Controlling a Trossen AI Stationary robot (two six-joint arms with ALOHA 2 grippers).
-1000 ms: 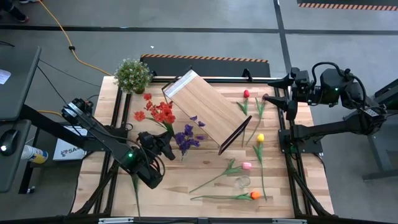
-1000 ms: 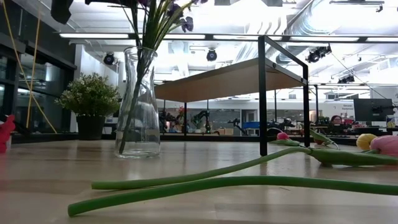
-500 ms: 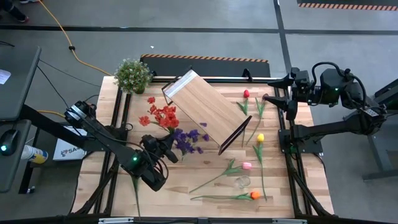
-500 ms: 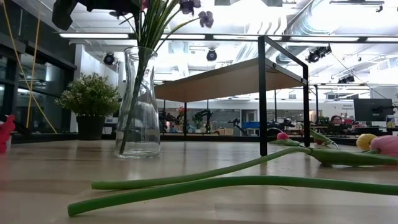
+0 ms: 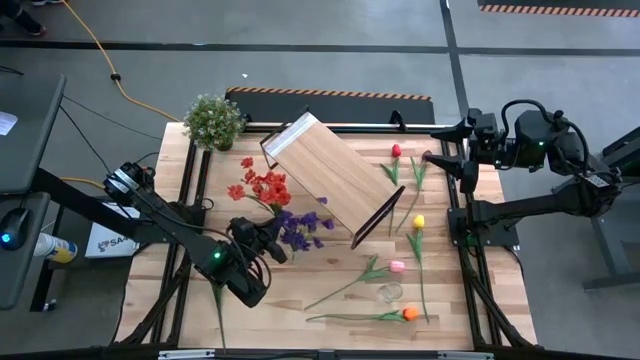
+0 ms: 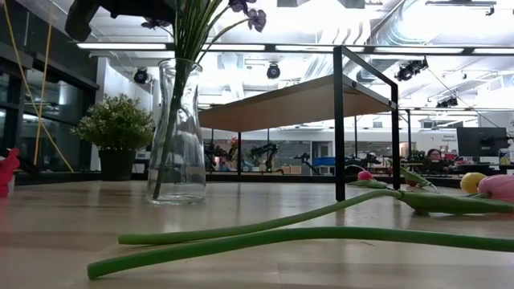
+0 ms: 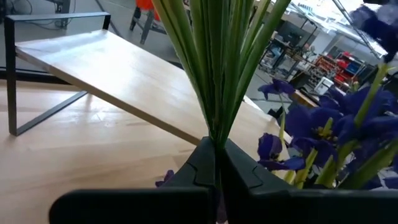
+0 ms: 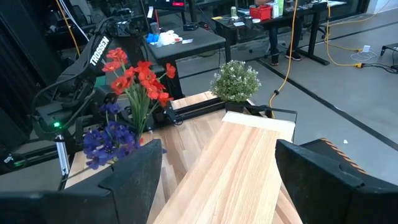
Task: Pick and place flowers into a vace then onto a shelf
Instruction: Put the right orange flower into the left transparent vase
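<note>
From above, my left gripper (image 5: pixel 268 240) is clamped on a bunch of purple sprigs (image 5: pixel 298 229) and red blossom sprays (image 5: pixel 262 187), held left of the shelf (image 5: pixel 330 177), which lies tilted across the middle of the table (image 5: pixel 300 295). My right gripper (image 5: pixel 447 158) waits at the far right edge, fingers spread and holding nothing. Loose tulips lie right of and nearer than the shelf: red (image 5: pixel 395 151), yellow (image 5: pixel 419 221), pink (image 5: pixel 397 266) and orange (image 5: pixel 409 313). A bushy potted plant (image 5: pixel 213 120) sits at the far left corner.

At table level, green stems run down into a clear glass vase (image 6: pixel 177 136), with a purple bloom (image 6: pixel 255 18) above its mouth. Two long stems (image 6: pixel 265 233) lie across the near boards.

Past my left wrist, my fingers (image 7: pixel 199 171) are pressed together on the green stem bundle (image 7: pixel 217 68), purple blossoms (image 7: pixel 323 127) beside it.

Past my right wrist, my wide-apart fingers (image 8: pixel 134 171) frame the shelf board (image 8: pixel 230 168), with the bouquet on its far side.
</note>
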